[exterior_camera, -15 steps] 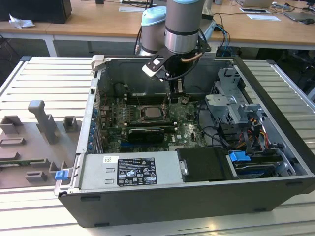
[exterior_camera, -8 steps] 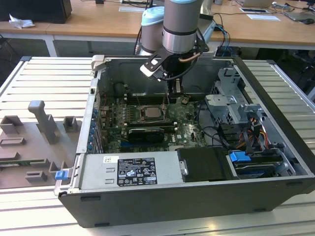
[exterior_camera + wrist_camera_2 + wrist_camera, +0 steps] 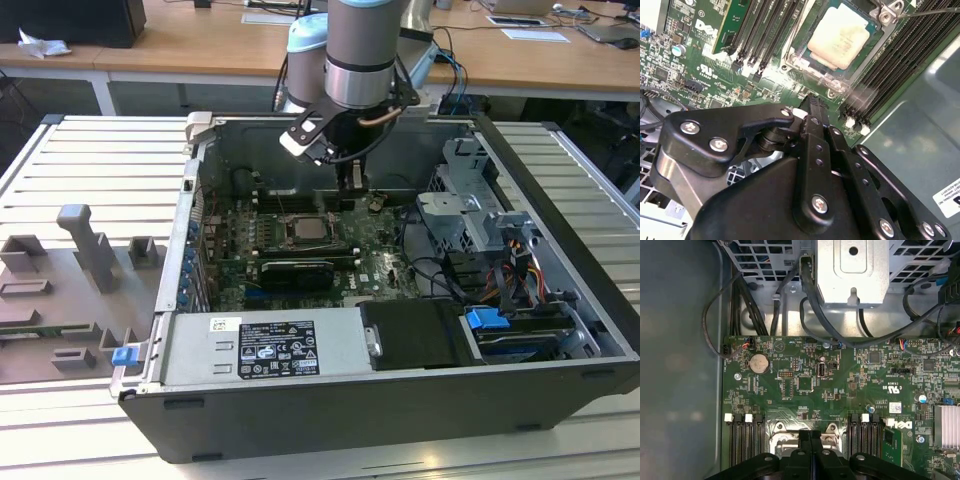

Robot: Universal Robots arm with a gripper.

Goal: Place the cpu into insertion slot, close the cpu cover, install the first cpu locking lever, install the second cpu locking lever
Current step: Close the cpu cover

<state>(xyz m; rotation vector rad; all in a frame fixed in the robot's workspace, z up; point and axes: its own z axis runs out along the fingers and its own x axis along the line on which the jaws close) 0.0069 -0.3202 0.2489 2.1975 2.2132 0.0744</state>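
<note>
Case wall: the dark side of the open computer case [image 3: 330, 430] is nearest in the exterior view. The case lies on a slatted table [image 3: 90, 160].
Power supply: a silver box [image 3: 260, 350] with a label sits just inside that wall. A black shroud [image 3: 415, 335] sits beside it, toward the exterior view's right.
Fixture tray: a grey tray [image 3: 60, 300] of blocks lies on the table outside the case, at the exterior view's left.
Motherboard: the green board [image 3: 380, 265] covers the case floor beyond the power supply. A long black card [image 3: 297, 270] stands on it just in front of the socket.
Cpu: the cpu [image 3: 840, 37], pale silver-beige, lies flat inside the insertion slot [image 3: 816, 24], near the middle of the board.
Cpu cover: the silver cpu cover [image 3: 804, 65] lies around the chip's edges, with the chip showing through its window. A thin lever rod [image 3: 930, 11] runs off from the cover's screwed corner; whether it is latched cannot be told.
Memory slots: long narrow black memory slots [image 3: 765, 25] flank the socket on both sides.
Gripper: the gripper [image 3: 810, 434] hangs from the arm [image 3: 360, 40] over the socket's far edge, toward the exterior view's right. Its two black fingers [image 3: 804, 442] are pressed together with nothing between them. In the second wrist view the tip is just beside the cover's rim; whether it touches cannot be judged.
Drive cage: a silver metal cage [image 3: 852, 270] and black cables [image 3: 810, 305] lie past the board's edge.
Desks: wooden desks [image 3: 200, 55] stand behind the case.
</note>
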